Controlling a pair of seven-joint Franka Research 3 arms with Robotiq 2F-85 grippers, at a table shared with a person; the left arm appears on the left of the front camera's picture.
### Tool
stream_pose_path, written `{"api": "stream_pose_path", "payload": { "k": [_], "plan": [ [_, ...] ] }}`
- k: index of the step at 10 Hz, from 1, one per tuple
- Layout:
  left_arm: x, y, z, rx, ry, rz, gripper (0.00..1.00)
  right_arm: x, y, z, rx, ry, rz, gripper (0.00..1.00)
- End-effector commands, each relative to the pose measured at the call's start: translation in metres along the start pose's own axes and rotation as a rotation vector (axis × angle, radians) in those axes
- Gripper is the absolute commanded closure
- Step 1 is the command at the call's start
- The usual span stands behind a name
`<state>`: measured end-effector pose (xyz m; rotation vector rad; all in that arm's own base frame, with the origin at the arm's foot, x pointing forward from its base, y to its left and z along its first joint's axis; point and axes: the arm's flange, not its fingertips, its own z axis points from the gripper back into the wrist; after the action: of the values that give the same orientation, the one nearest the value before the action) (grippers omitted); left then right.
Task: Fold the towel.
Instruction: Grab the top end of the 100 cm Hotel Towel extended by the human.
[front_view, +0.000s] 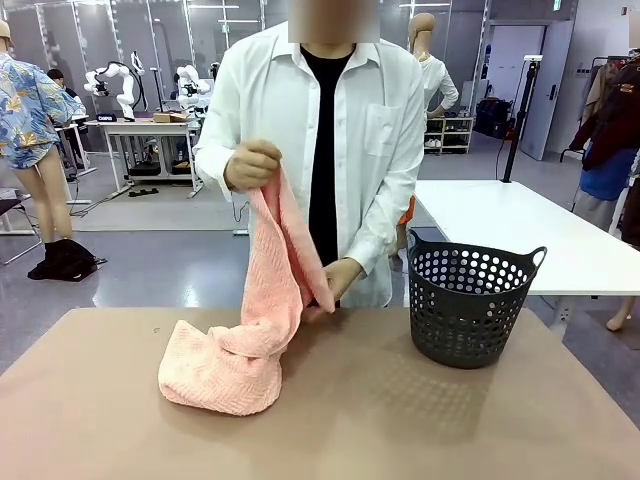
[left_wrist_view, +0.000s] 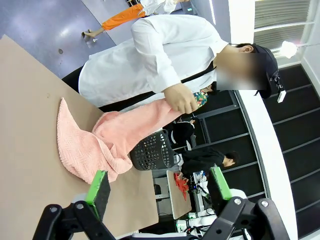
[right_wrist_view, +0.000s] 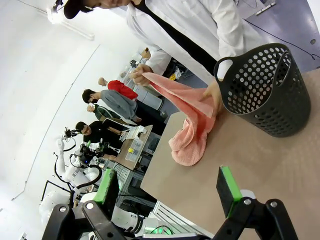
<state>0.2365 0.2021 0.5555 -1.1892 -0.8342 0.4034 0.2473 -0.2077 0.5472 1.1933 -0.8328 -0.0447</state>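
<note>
Left claw (left_wrist_view: 159, 184) and right claw (right_wrist_view: 167, 187) gape empty, well apart from the towel (front_view: 230, 365), half on the table (front_view: 450, 430), half in a person's hands (front_view: 252, 165).

person's lower hand (front_view: 345, 274) partly behind towel (front_view: 225, 368), basket (front_view: 465, 315) inside hidden by its wall

Counted from my station: one towel (front_view: 240, 340), one dark perforated basket (front_view: 470, 300), one counter (front_view: 400, 420), one person (front_view: 390, 130) with two hands on the cloth, an upper hand (front_view: 252, 165) and a lower hand (front_view: 342, 275), and my two grippers, the left gripper (left_wrist_view: 158, 182) and the right gripper (right_wrist_view: 167, 184), each with two green pads (left_wrist_view: 97, 182).
</note>
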Motion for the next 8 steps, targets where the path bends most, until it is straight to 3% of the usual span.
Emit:
{"api": "stream_pose_path", "payload": {
  "k": [1, 8],
  "plan": [
    [0.0042, -0.0024, -0.0009, -0.014, 0.001, -0.01, 0.0, 0.0018, 0.0008, 0.0002, 0.009, -0.005, 0.018, 0.0],
    [0.0042, -0.0024, -0.0009, -0.014, 0.001, -0.01, 0.0, 0.0018, 0.0008, 0.0002, 0.009, -0.005, 0.018, 0.0]
  ]
}}
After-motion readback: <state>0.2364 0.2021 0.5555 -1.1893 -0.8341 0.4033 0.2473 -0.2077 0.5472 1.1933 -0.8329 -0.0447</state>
